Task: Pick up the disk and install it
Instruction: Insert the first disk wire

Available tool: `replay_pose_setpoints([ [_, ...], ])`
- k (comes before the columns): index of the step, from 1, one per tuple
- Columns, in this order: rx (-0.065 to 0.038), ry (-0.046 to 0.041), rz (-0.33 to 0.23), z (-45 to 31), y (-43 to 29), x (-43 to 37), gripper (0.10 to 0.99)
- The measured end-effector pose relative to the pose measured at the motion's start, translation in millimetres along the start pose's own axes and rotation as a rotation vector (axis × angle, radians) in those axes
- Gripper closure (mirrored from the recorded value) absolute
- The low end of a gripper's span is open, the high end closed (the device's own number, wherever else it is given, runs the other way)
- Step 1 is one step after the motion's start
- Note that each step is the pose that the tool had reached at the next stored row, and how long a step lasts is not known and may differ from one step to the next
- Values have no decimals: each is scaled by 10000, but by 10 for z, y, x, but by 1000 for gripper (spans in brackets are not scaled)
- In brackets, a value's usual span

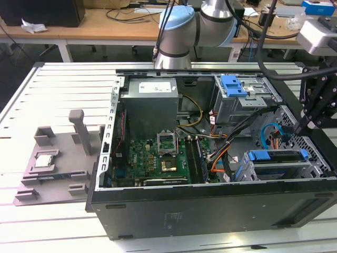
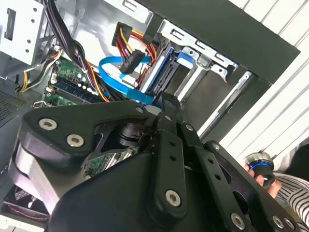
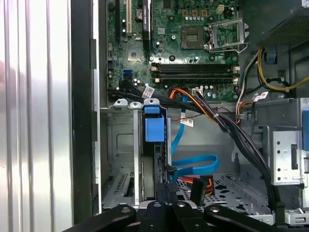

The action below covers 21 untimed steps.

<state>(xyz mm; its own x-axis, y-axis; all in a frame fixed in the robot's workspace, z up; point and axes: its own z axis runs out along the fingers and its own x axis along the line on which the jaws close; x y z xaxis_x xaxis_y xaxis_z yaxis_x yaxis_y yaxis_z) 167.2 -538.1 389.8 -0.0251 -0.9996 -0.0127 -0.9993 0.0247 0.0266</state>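
End effector (image 3: 166, 193) fingers together, above disk (image 3: 155, 130)

No words or numbers can be read. The power box (image 1: 151, 87) has a white label, and the black case (image 1: 210, 208) has tiny marks, all too small.

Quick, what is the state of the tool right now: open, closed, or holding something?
Tool: open or closed cannot be told; it hangs above the drive cage, beside the disk standing in its bay.
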Motion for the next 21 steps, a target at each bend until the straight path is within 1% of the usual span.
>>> replay_pose_setpoints([
  [7,1,2,0,12,-58,-17,980],
  [13,0,2,0,57,-91,-31,980],
  [15,1,12,1,76,-107,-71,980],
  [16,2,17,1,81,-107,-105,980],
  [19,1,23,1,102,-106,-174,980],
  [21,1,25,1,121,-106,-197,980],
])
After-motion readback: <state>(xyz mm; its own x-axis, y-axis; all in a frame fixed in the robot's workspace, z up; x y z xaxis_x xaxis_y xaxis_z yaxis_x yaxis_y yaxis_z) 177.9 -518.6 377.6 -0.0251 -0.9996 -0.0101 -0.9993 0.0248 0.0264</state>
